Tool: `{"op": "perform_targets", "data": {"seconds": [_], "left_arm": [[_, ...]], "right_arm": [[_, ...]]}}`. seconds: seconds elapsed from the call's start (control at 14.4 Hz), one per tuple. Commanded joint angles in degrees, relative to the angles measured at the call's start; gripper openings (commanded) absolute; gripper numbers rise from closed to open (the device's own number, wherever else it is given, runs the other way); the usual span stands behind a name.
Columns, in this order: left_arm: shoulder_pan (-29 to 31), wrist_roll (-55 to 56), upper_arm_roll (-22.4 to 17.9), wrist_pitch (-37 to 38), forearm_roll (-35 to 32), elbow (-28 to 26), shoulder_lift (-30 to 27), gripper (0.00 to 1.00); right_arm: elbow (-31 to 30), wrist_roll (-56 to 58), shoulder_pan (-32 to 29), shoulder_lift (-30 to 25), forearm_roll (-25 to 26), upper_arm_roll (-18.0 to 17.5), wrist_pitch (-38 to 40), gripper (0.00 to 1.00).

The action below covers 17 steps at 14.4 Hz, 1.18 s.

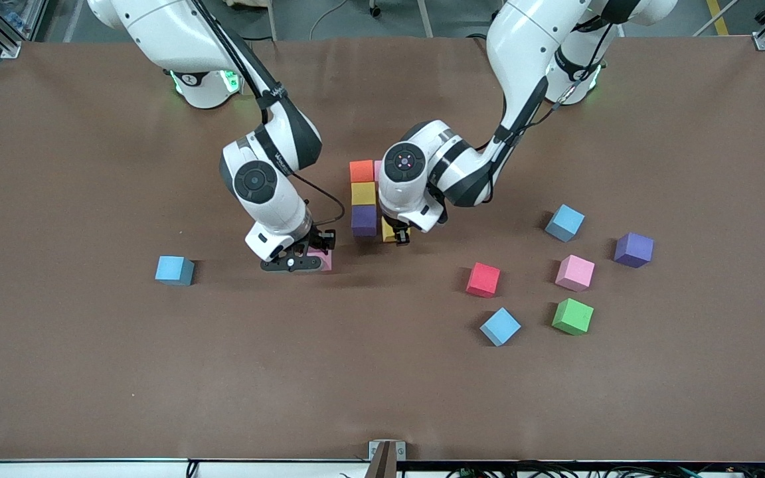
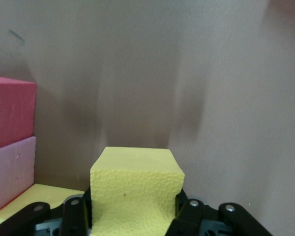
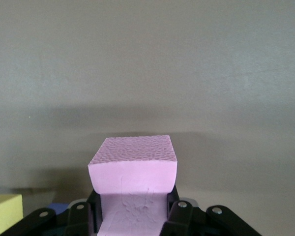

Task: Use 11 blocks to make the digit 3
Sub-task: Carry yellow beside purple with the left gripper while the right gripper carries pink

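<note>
On the brown table (image 1: 90,372), left gripper (image 1: 397,236) clamping a yellow block (image 2: 135,189) should seat it flush beside the purple block (image 1: 364,220), while right gripper (image 1: 303,260) grips a pink block (image 3: 133,169).

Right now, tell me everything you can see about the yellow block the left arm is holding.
The yellow block is a small matte cube with a finely pebbled, foam-like face and slightly rounded edges. The left hand is shut on it, one finger pressing each side. It sits upright and square, low by the brown table, beside the purple block at the near end of the column of blocks.
</note>
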<state>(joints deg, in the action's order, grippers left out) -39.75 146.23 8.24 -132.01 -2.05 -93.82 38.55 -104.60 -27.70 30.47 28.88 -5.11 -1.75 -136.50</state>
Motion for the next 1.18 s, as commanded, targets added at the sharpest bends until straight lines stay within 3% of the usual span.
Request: {"op": "perform_targets", "data": {"seconds": [0.0,0.28,1.11], "left_arm": [[-1.2,1.6,-0.2,-2.0,-1.6,-1.5,-0.1,0.24],[-2.1,2.4,-0.3,-3.2,-3.3,-3.3,-0.1,0.24],[-2.7,2.7,-0.2,-3.6,-5.8,-3.4,0.0,0.24]], "right_arm": [[2.3,-1.0,0.0,1.9,-0.3,0.3,0.7,0.00],[4.9,-0.7,-0.5,4.1,0.2,0.5,0.8,0.00],[4.8,3.1,-3.3,4.4,0.5,0.6,0.7,0.00]]}}
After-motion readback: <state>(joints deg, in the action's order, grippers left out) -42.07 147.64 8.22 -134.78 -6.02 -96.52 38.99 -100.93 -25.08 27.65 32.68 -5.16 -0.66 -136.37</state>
